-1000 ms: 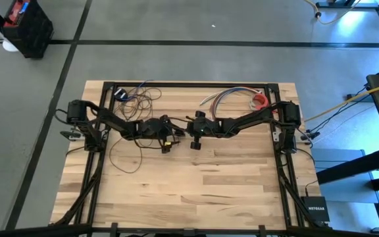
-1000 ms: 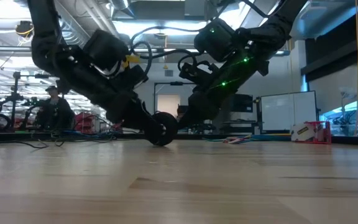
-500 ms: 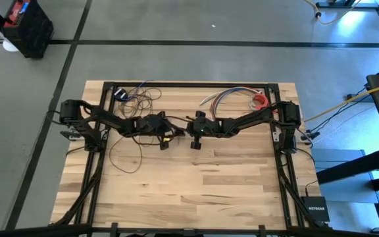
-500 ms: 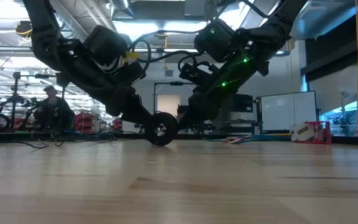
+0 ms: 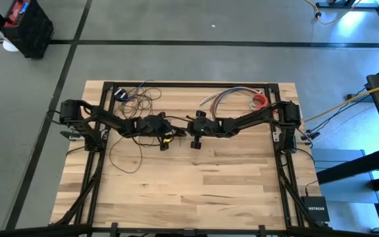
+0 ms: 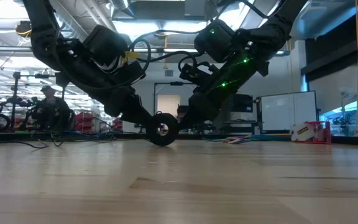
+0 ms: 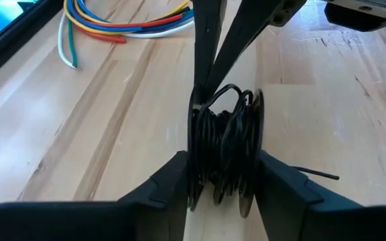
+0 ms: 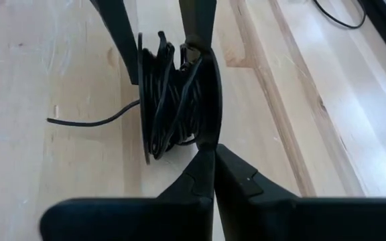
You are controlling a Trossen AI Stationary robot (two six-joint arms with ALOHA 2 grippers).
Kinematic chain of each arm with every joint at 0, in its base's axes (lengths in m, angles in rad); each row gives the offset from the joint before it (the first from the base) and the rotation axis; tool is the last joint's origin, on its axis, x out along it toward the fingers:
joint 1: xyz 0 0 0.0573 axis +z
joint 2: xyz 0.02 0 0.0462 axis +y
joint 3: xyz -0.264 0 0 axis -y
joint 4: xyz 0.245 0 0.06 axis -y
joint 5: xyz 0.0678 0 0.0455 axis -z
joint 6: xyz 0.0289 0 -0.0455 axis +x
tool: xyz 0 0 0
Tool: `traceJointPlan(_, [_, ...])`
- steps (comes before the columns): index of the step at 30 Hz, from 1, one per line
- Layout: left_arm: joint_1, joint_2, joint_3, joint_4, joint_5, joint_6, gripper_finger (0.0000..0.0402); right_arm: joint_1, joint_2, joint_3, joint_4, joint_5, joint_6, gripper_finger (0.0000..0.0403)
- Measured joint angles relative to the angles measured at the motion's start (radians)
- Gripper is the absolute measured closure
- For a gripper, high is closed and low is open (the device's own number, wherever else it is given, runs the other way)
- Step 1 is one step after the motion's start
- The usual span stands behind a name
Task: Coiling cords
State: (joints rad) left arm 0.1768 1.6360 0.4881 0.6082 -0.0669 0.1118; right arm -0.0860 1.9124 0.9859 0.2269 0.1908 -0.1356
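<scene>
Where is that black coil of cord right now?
The coil of cord stands on edge mid-table between the left gripper and right gripper, shown in both wrist views.

A pale wooden desk filled the high view, its planks running side to side. Near its far edge lay a short bundle of multicoloured wires, red, blue and white strands fanned out, and just beside it sat a small red-and-white roll. A thick yellow cable trailed over the grey floor off the desk's right side. A black Netgear box sat below the near right corner. At table height, a whiteboard stood in the room behind.
</scene>
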Motion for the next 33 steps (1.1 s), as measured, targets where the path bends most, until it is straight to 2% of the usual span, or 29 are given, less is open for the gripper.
traceJointPlan(4, [0.000,0.000,0.001,-0.013,0.002,-0.005,0.0272,0.002,-0.043,0.000,-0.062,-0.005,-0.001,0.0366])
traceJointPlan(11, [0.000,0.000,0.002,-0.019,0.000,-0.007,0.0276,0.001,-0.174,0.002,-0.167,-0.008,-0.027,0.0258])
traceJointPlan(17, [0.000,0.000,-0.004,-0.044,0.000,-0.009,0.0276,0.000,-0.176,0.002,-0.147,-0.110,-0.021,0.0196])
traceJointPlan(21, [0.003,0.000,-0.026,-0.058,0.000,-0.010,0.0278,0.000,-0.124,0.002,-0.081,-0.116,-0.020,0.0182])
traceJointPlan(33, [0.025,0.002,-0.049,-0.053,0.000,-0.023,0.0279,-0.002,-0.016,0.002,0.085,-0.117,-0.049,0.0186])
